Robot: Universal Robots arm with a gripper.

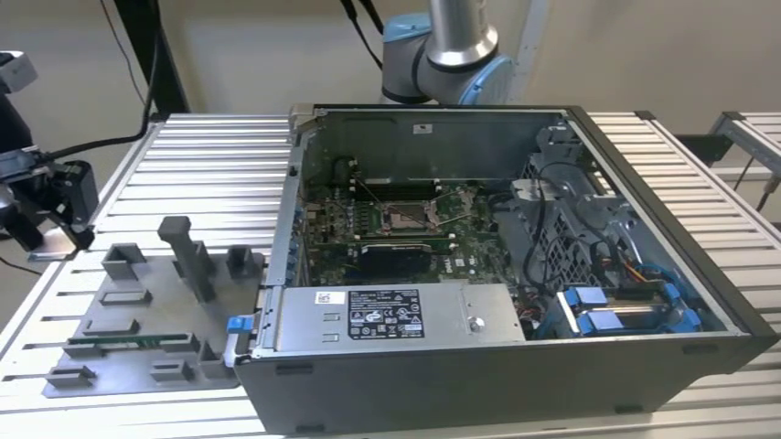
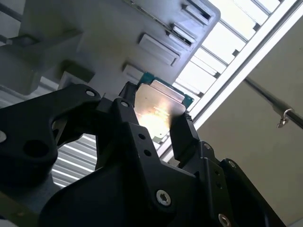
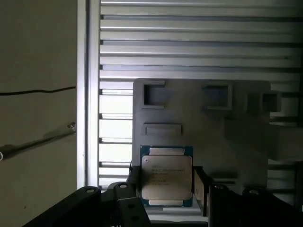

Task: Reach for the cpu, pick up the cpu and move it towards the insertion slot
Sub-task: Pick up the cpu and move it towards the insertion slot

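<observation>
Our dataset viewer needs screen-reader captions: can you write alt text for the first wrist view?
The gripper holds the cpu by its two sides, metallic face to the camera, above a grey fixture plate on a slatted table.

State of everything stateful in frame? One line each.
gripper: shut on the cpu
cpu: held in the gripper, apparently above the grey fixture
insertion slot: empty, dark centre exposed
computer case: side open
memory stick: lying in the grey fixture

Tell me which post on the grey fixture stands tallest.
The narrow middle post; the U-shaped block and the small block flanking it are shorter.
</observation>
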